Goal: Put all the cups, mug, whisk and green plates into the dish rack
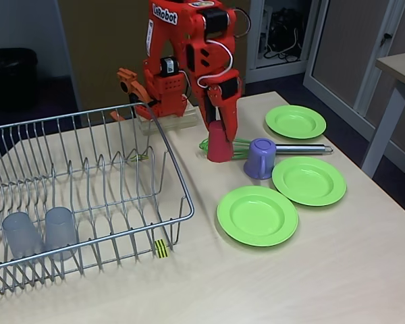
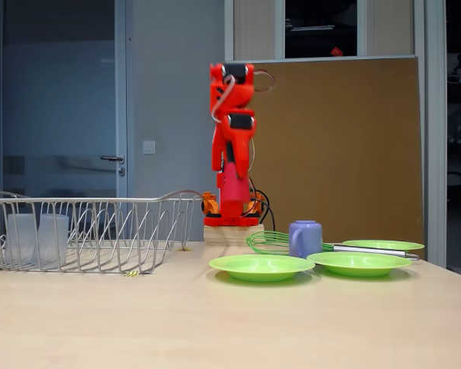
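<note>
My gripper (image 1: 219, 129) points straight down, shut on the red cup (image 1: 219, 147), which it holds mouth down just above the table beside the whisk (image 1: 237, 146); in the low fixed view the cup (image 2: 232, 201) hangs clear of the tabletop. The purple mug (image 1: 260, 158) stands upside down against the whisk's silver handle (image 1: 302, 148). Three green plates (image 1: 257, 214) (image 1: 308, 180) (image 1: 295, 121) lie on the table to the right. The dish rack (image 1: 169, 152) fills the left side, with two grey tumblers (image 1: 20, 233) (image 1: 59, 231) in its front left corner.
The arm's base sits on a wooden block (image 1: 169, 123) just behind the rack's far right corner. Another table (image 1: 399, 71) stands at the far right. Bare tabletop runs along the front edge, between the rack and the plates.
</note>
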Available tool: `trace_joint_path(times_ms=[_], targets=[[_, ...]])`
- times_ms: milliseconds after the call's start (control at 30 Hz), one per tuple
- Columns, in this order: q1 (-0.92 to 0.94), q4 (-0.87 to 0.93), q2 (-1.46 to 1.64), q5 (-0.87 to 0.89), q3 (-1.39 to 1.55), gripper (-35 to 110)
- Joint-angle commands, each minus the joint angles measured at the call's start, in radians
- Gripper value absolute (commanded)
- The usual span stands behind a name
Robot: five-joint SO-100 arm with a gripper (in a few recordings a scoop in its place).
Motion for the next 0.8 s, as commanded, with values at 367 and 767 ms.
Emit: trace_joint_path(times_ms=[367, 767], targets=[[0.54, -0.103, -0.334, -0.4, -0.474, 0], [0.678, -0.063, -0.879, -0.439, -0.85, 0]])
